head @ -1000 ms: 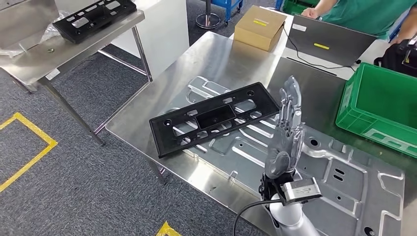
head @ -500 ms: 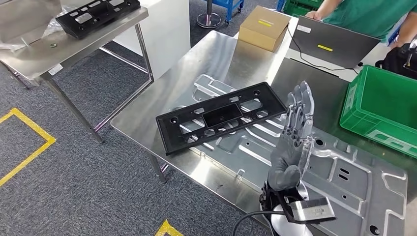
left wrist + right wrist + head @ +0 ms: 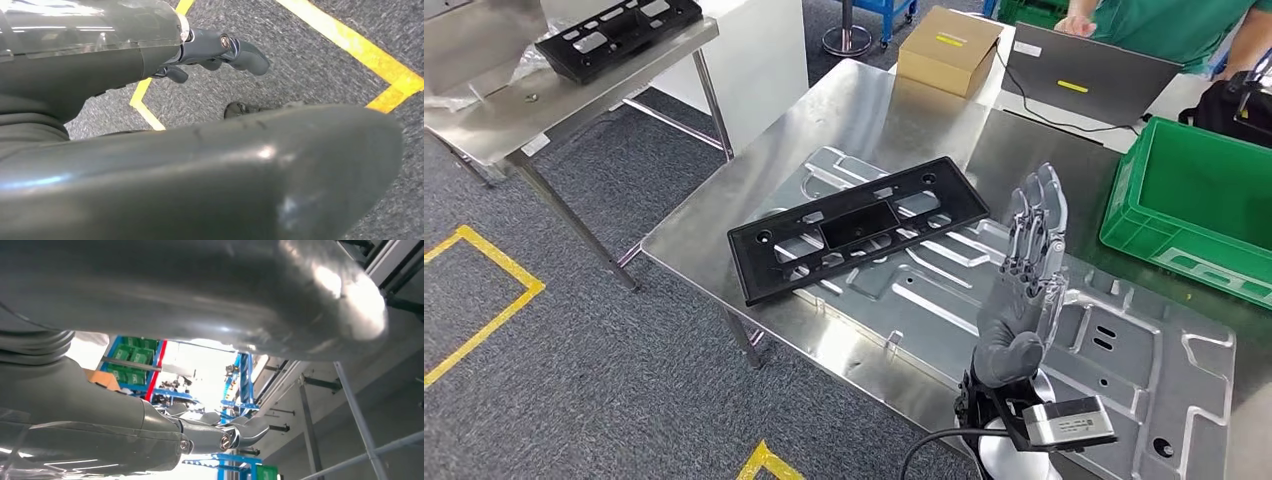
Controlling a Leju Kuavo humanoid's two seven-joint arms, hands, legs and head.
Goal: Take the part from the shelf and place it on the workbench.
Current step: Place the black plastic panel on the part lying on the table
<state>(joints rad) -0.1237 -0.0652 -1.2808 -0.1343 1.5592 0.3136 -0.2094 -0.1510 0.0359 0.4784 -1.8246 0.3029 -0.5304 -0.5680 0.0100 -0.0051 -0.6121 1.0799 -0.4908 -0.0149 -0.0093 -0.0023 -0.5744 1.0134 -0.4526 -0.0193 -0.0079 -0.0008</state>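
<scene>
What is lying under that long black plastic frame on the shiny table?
The long black plastic frame rests on a stamped silver sheet-metal panel, whose ribs show through the frame's cutouts. The panel lies on the steel workbench. What sits directly beneath the frame's solid bars is covered.

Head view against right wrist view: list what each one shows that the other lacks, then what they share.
The head view alone shows the black part lying on the pressed metal panel on the workbench. The right wrist view alone shows ceiling framing. Both show green crates, blue racking and the right hand, raised, fingers extended, holding nothing.
</scene>
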